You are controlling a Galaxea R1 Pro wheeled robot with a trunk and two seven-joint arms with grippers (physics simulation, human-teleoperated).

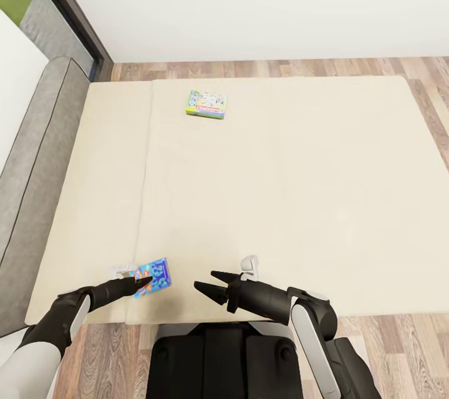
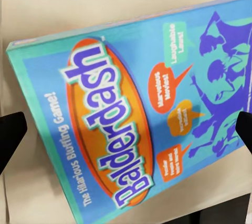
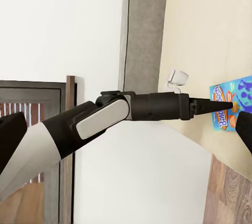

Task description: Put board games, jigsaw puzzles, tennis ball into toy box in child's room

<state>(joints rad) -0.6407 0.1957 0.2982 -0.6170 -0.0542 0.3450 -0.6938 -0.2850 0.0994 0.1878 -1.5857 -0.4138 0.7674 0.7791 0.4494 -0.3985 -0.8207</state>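
The left end effector (image 1: 140,283) hovers over the blue Balderdash board game (image 1: 153,276), fingers spread to either side of the box, not closed on it. The game lies flat at the near edge of the bed (image 1: 299,187). The right end effector (image 1: 209,283) is spread and empty, just beside. A second board game (image 1: 206,104) lies well apart, toward the far edge.

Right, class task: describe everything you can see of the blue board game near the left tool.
The blue game is a thin, flat rectangular box, cardboard by its look, with teal edges. Its cover reads "Balderdash" in an orange oval, with "The Hilarious Bluffing Game!", orange and teal speech bubbles and purple cartoon figures. It lies flat, closed, cover up, on the beige bed near its front edge. The left tool is over it with jaws spread to either side; whether they touch it is unclear.
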